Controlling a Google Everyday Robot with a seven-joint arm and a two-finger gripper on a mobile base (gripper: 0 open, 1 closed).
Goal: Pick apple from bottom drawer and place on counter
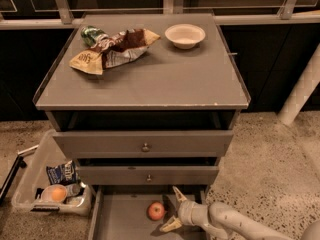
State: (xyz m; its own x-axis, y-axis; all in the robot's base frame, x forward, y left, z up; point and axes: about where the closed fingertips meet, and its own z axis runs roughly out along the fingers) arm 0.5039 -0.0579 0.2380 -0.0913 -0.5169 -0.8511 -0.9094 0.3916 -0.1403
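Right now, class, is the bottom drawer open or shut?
Open: the bottom drawer is pulled out, its floor showing, with the apple lying on it. The hand is low beside the apple, fingers spread.

The apple point(156, 210) lies in the drawer point(120, 221) — the gripper point(171, 209) just right of it. On the counter point(165, 84) — bags point(112, 49) left, bowl point(185, 35) right.

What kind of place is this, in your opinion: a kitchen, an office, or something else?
Probably an office snack area or test kitchen: a grey counter holds snack bags and a bowl, above a speckled hard floor. The open gripper hovers over the bottom drawer, beside the apple.
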